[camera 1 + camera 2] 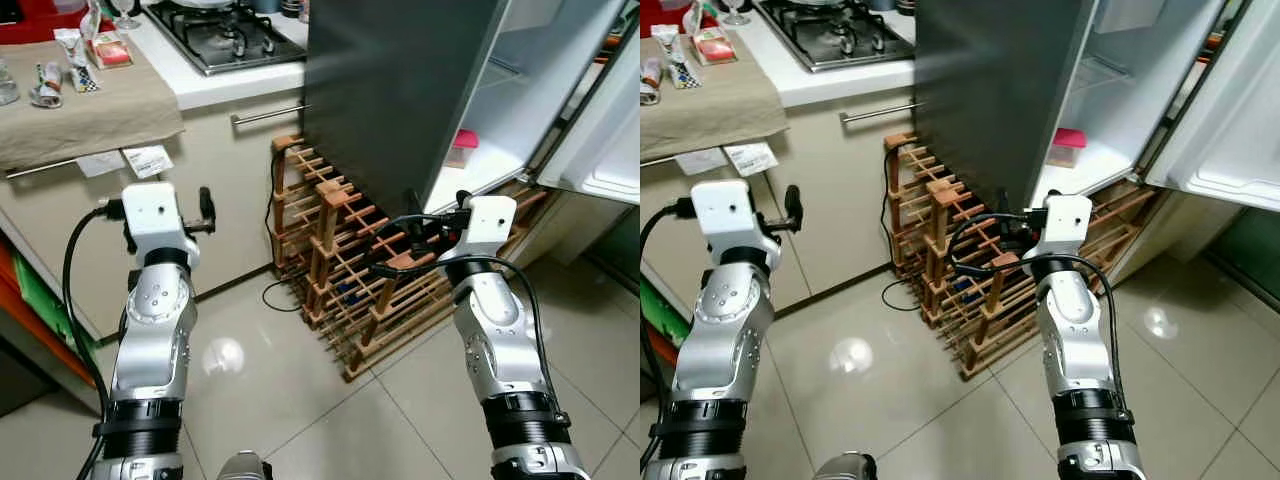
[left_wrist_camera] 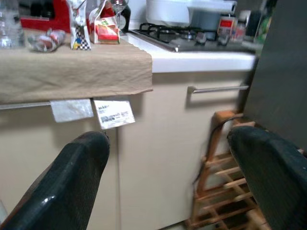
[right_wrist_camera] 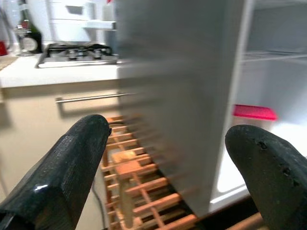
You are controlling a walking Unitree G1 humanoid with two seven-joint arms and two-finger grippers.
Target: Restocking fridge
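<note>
The fridge (image 1: 400,90) stands open ahead on the right, its dark grey side wall facing me and its white door (image 1: 605,140) swung out to the right. A pink-lidded container (image 1: 463,146) sits on a lower white shelf inside. Several food packets (image 1: 108,48) lie on a beige cloth (image 1: 90,110) on the counter at the left. My left gripper (image 1: 205,212) is held up in front of the counter cabinet, open and holding nothing, both fingers (image 2: 72,182) spread wide. Beside the fridge, over the wine rack, my right gripper (image 1: 430,215) is raised, open and holding nothing.
A wooden wine rack (image 1: 350,270) stands on the tiled floor against the fridge side, with a black cable beside it. A gas hob (image 1: 225,35) is set into the white counter. Paper labels (image 1: 148,160) hang below the cloth. Open tiled floor (image 1: 300,400) lies between my arms.
</note>
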